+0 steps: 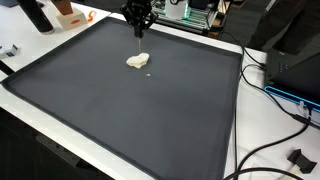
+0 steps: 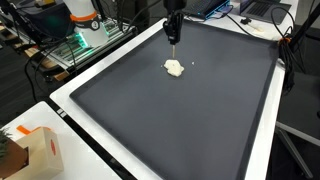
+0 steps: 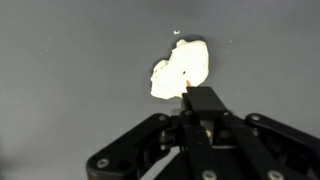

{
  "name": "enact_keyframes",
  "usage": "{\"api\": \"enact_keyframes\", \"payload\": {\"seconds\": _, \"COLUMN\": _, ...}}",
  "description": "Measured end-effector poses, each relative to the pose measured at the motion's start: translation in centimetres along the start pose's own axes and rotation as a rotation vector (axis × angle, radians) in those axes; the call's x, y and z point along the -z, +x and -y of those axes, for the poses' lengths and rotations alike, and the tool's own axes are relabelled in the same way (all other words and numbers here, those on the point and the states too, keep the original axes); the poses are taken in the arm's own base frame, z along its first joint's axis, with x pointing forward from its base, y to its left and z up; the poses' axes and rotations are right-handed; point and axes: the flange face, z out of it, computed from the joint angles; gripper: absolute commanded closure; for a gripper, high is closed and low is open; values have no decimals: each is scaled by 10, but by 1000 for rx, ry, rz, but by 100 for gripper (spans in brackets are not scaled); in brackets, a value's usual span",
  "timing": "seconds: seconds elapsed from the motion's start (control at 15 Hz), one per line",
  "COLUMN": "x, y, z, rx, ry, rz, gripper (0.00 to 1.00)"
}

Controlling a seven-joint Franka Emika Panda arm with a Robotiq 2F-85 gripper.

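Almost closed, the hand (image 3: 196,97) pinches a thin stick (image 3: 187,89) that juts from between its fingers and ends in a small orange tip. In the wrist view that tip lies over the edge of a pale, lumpy white piece (image 3: 182,68). In both exterior views the hand (image 1: 137,22) (image 2: 173,34) hangs above the piece with the stick pointing down at it, short of touching it. The white piece (image 1: 138,61) (image 2: 174,68) lies on a dark mat (image 1: 120,120) that covers most of the surface (image 1: 243,112). It sits nearer the mat's edge on the arm's side than the opposite edge, about midway between the two side edges. A tiny white speck (image 1: 150,72) rests just beside it on the mat. Beyond the arm-side edge is an orange-and-white object (image 1: 68,15), and black cables (image 1: 270,125) trail off one side edge. In an exterior view a cardboard box (image 2: 45,150) stands at a corner of the surface, with an orange mark on it too small to read.
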Motion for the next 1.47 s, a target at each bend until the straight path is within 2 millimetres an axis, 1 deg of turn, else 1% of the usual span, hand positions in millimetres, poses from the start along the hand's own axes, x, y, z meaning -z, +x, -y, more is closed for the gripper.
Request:
{"api": "enact_keyframes", "payload": {"seconds": 0.27, "x": 28, "y": -2, "z": 2, "rx": 10, "ry": -14, "rz": -44, "gripper": 97}}
{"api": "enact_keyframes", "payload": {"seconds": 0.33, "x": 34, "y": -3, "z": 2, "rx": 11, "ry": -18, "rz": -55, "gripper": 87}}
{"api": "enact_keyframes", "payload": {"seconds": 0.47, "x": 43, "y": -4, "z": 4, "rx": 19, "ry": -19, "rz": -69, "gripper": 87}}
{"api": "enact_keyframes", "payload": {"seconds": 0.53, "x": 45, "y": -6, "z": 4, "rx": 21, "ry": -20, "rz": -72, "gripper": 87}}
{"api": "enact_keyframes", "payload": {"seconds": 0.6, "x": 46, "y": -7, "z": 4, "rx": 23, "ry": -21, "rz": -71, "gripper": 97}}
{"api": "enact_keyframes", "payload": {"seconds": 0.73, "x": 45, "y": -7, "z": 4, "rx": 23, "ry": -21, "rz": -69, "gripper": 97}}
{"api": "enact_keyframes", "payload": {"seconds": 0.87, "x": 43, "y": -4, "z": 0, "rx": -12, "ry": -55, "rz": -87, "gripper": 97}}
{"api": "enact_keyframes", "payload": {"seconds": 1.0, "x": 42, "y": 1, "z": -4, "rx": -65, "ry": -111, "rz": -133, "gripper": 97}}
{"api": "enact_keyframes", "payload": {"seconds": 1.13, "x": 45, "y": 5, "z": -5, "rx": -118, "ry": -178, "rz": -187, "gripper": 97}}
{"api": "enact_keyframes", "payload": {"seconds": 1.33, "x": 49, "y": 11, "z": -3, "rx": -193, "ry": -280, "rz": -252, "gripper": 97}}
{"api": "enact_keyframes", "payload": {"seconds": 1.47, "x": 45, "y": 13, "z": 1, "rx": -237, "ry": -344, "rz": -291, "gripper": 97}}
